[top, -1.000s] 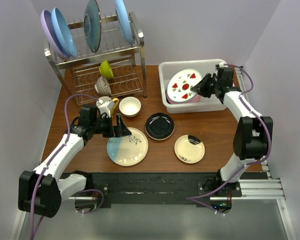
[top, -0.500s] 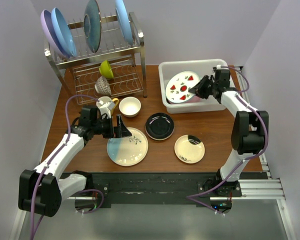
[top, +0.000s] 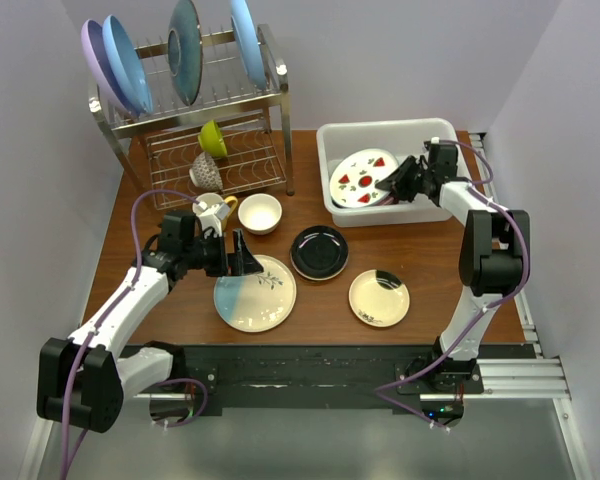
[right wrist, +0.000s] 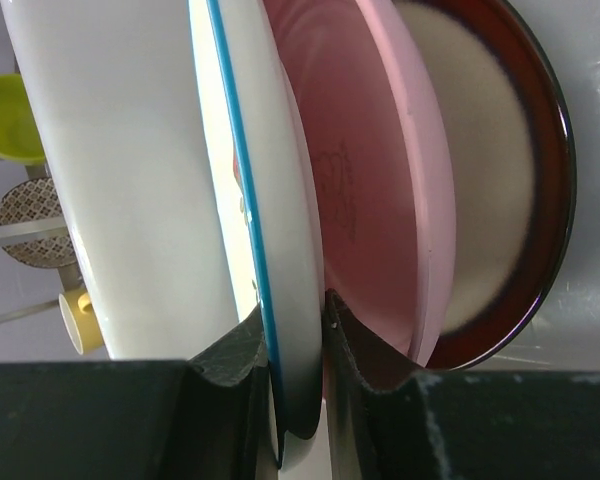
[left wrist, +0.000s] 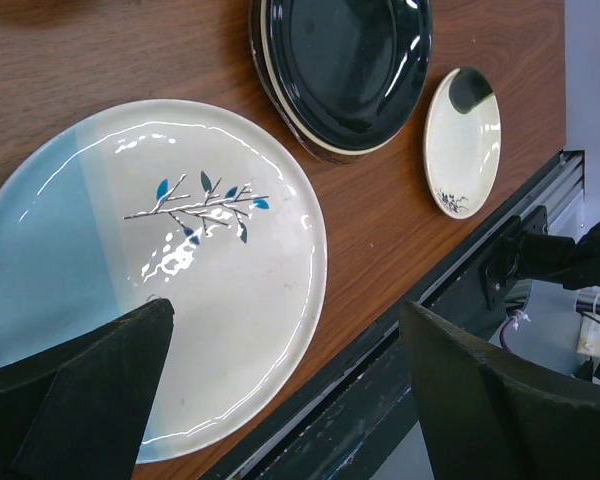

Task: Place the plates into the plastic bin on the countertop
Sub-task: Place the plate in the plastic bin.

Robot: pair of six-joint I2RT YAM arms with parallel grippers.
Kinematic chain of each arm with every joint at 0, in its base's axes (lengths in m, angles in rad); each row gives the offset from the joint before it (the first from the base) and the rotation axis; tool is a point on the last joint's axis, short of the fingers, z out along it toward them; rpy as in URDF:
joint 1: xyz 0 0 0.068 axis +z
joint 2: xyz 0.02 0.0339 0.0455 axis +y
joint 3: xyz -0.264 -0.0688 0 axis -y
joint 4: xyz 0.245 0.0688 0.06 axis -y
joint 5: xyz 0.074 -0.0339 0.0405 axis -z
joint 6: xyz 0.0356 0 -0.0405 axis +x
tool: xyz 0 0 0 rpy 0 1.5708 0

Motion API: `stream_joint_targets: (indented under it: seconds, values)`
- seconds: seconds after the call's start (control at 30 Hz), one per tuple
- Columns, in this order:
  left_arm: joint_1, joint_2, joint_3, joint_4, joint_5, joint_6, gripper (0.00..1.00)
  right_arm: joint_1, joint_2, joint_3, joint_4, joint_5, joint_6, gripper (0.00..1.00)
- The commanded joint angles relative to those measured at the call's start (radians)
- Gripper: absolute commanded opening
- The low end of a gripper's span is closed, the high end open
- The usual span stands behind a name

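The right gripper (top: 398, 183) pinches the rim of the fruit-slice plate (top: 363, 178), held tilted inside the plastic bin (top: 380, 131) over the pink plate (right wrist: 370, 180) (maroon-rimmed plate (right wrist: 500, 200) underneath). Next it probably needs lowering flat, then release. The left gripper (top: 242, 256) gapes over the teal-and-cream plate (top: 255, 295).

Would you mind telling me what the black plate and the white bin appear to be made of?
The black plate: likely glazed ceramic, glossy, with sharp reflections and a cream edge. The white bin: probably plastic, smooth and matte, with a thick rounded rim.
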Motion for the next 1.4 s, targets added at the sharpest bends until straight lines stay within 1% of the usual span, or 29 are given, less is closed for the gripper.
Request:
stream_joint_targets:
  seconds: [0.0,0.03,0.07,0.13,0.17,0.27,0.6,0.63,0.67,0.7,0.87,1.03,1.23,1.3,1.37]
  values:
    - [0.008,0.0,0.012,0.025,0.01,-0.013,1.0,0.015,-0.013,0.048,0.016,-0.068,-0.013,0.28]
    - [0.008,0.002,0.012,0.026,0.009,-0.013,1.0,0.015,-0.015,0.048,0.012,-0.065,-0.016,0.31]
    - [0.008,0.0,0.012,0.026,0.007,-0.013,1.0,0.015,-0.019,0.048,0.002,-0.065,-0.022,0.37]
    - [0.007,0.002,0.013,0.025,0.008,-0.013,1.0,0.014,-0.025,0.048,-0.01,-0.056,-0.029,0.43]
    - [0.008,0.002,0.012,0.025,0.008,-0.013,1.0,0.015,-0.03,0.049,-0.022,-0.053,-0.036,0.48]
    - [0.008,-0.001,0.007,0.028,0.009,-0.013,1.0,0.014,-0.039,0.055,-0.057,-0.039,-0.053,0.57]
    - [0.007,-0.006,0.001,0.029,0.01,-0.013,1.0,0.015,-0.055,0.133,-0.211,-0.042,-0.091,0.7]
    - [0.007,-0.006,-0.001,0.029,0.01,-0.013,1.0,0.015,-0.045,0.149,-0.234,-0.044,-0.099,0.71]
    - [0.008,-0.007,-0.001,0.029,0.012,-0.013,1.0,0.015,-0.038,0.169,-0.292,-0.048,-0.12,0.72]
    - [0.008,-0.009,-0.001,0.028,0.012,-0.013,1.0,0.014,-0.032,0.207,-0.321,-0.047,-0.133,0.72]
    - [0.008,-0.014,-0.002,0.028,0.012,-0.014,1.0,0.016,-0.012,0.275,-0.447,-0.021,-0.197,0.73]
    - [0.008,-0.021,-0.011,0.031,0.012,-0.017,1.0,0.015,-0.01,0.313,-0.516,0.042,-0.248,0.73]
    - [0.008,-0.024,-0.014,0.029,0.013,-0.017,1.0,0.015,0.03,0.345,-0.605,0.113,-0.311,0.73]
    - [0.007,-0.023,-0.013,0.031,0.015,-0.019,1.0,0.015,0.033,0.347,-0.619,0.151,-0.329,0.73]
    - [0.008,-0.023,-0.014,0.031,0.013,-0.019,1.0,0.014,0.034,0.344,-0.622,0.157,-0.343,0.73]
